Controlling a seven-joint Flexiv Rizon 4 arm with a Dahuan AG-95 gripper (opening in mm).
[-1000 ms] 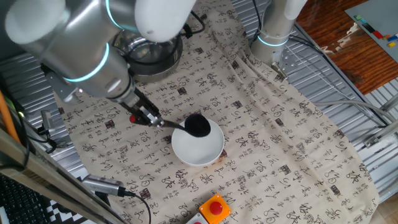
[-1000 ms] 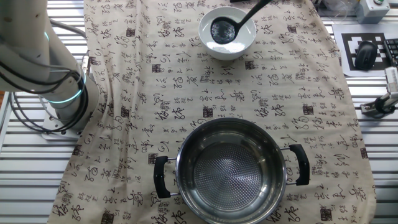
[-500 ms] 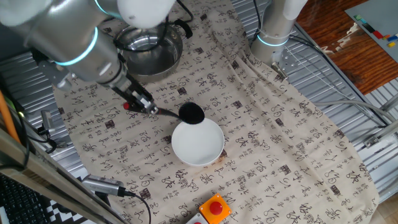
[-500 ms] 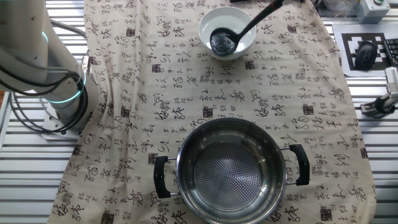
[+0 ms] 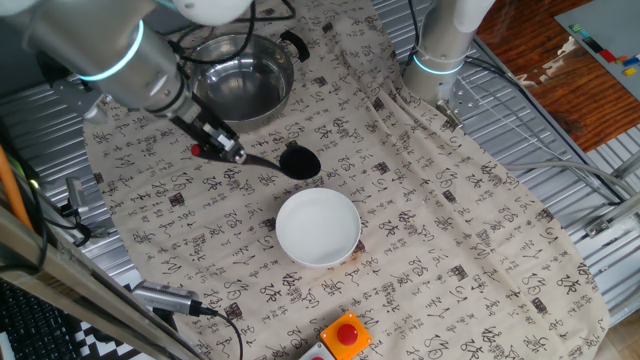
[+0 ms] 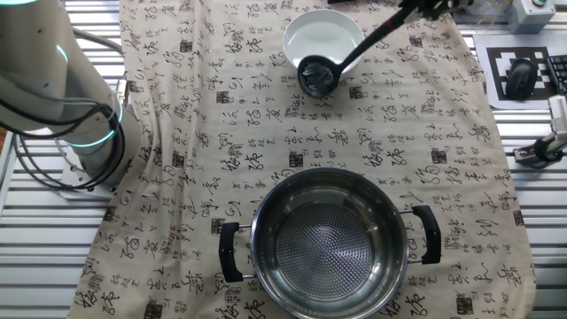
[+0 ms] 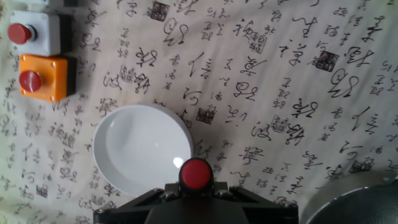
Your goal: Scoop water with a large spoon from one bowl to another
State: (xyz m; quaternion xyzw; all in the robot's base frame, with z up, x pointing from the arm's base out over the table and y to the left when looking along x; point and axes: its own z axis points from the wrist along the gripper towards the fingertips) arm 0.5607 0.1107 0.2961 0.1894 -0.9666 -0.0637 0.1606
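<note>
Gripper (image 5: 222, 150) clamps the ladle (image 6: 317, 76) handle, cup just outside the white bowl's (image 5: 318, 227) rim.

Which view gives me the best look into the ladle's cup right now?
The other fixed view: the ladle shows its cup's open side, glinting inside, beside the white bowl. One fixed view shows the cup only as a dark blob. The hand view shows just the red handle end.

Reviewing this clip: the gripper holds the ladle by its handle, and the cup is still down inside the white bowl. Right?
Not quite. The gripper does hold the ladle by its handle, but the cup is out of the white bowl, over the cloth on the steel pot's side. One fixed view shows it clear of the rim.
</note>
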